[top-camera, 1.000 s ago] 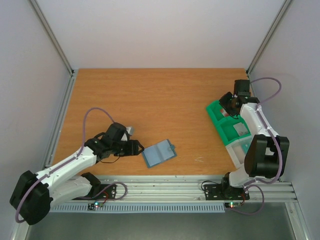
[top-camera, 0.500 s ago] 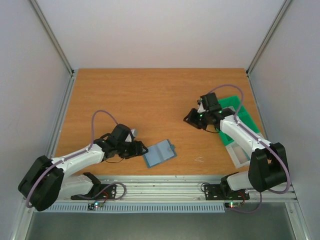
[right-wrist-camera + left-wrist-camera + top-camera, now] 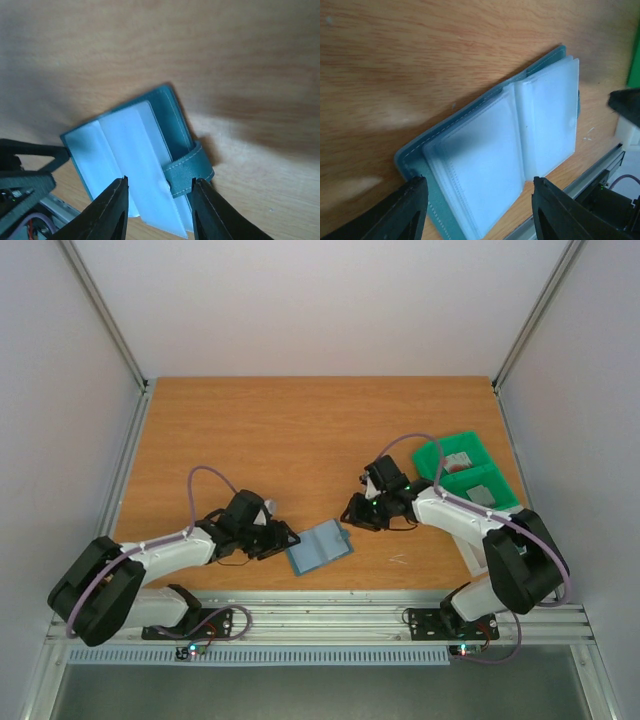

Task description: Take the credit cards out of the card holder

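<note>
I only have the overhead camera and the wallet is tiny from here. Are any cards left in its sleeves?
Observer: On the left wrist camera the wallet lies open and its clear sleeves look empty.
Operator: Are the left fingers on it?
Observer: The left gripper is open, fingers either side of the wallet's near end; contact I cannot tell.
Operator: And the right?
Observer: The right gripper is open too, hovering over the wallet's strap.

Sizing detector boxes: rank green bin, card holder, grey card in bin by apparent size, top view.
1. green bin
2. card holder
3. grey card
All near table level, so the order is safe.
</note>
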You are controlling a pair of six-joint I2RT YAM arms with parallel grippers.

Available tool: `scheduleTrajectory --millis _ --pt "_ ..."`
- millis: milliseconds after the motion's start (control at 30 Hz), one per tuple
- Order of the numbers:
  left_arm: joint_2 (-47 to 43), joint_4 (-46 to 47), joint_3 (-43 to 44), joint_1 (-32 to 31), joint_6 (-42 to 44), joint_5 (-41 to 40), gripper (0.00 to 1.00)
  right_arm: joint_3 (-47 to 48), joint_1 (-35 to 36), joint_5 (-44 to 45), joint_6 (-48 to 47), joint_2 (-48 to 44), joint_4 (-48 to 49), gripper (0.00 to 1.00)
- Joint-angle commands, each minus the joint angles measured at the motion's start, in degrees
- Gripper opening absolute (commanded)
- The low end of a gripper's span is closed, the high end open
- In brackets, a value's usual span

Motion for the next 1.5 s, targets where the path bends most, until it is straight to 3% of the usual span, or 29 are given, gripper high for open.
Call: scheduleTrajectory --millis 0,267,567,867,933,1100,1167,1267,1367,1467 --pt "2.81 8.87 -0.78 0.17 -3.66 2.08 0.58 -1.37 2.62 -0.32 1.62 1.61 2.79 0.35" --pt "5.79 10.56 -1.18 0.01 -4.86 0.4 0.47 -4.96 5.08 0.5 3.6 2.81 5.91 0.29" --pt "8.96 13.91 -0.69 0.04 -5.99 -0.16 0.45 -8.8 6.18 -0.05 7.57 4.38 11.29 0.19" --pt "11.61 22.18 -0.29 -0.51 -10.04 2.98 0.03 -10.6 6.13 -0.4 9.32 4.4 13.97 0.14" --pt "11.52 21.59 0.0 -0.53 -9.64 2.73 0.01 -10.72 6.18 -0.16 9.32 4.25 13.94 0.13" --pt "10.15 11.47 3.67 -0.53 -4.75 -0.68 0.01 -10.66 6.17 1.46 8.91 2.99 12.56 0.12" --pt "9.06 6.47 5.35 -0.52 -2.95 -2.61 0.06 -10.58 6.14 3.63 8.31 0.61 10.76 0.14" --pt "6.45 -0.6 7.25 -0.47 -0.66 -5.46 0.21 -9.64 6.17 7.58 6.81 -4.95 6.11 0.22" --pt "2.82 -7.41 9.37 -0.49 1.75 -8.07 0.41 -8.26 6.15 10.82 5.1 -9.96 2.27 0.3" --pt "-1.37 -14.43 12.62 -0.52 4.46 -11.1 0.54 -6.1 6.12 15.02 3.07 -14.52 -2.57 0.37"
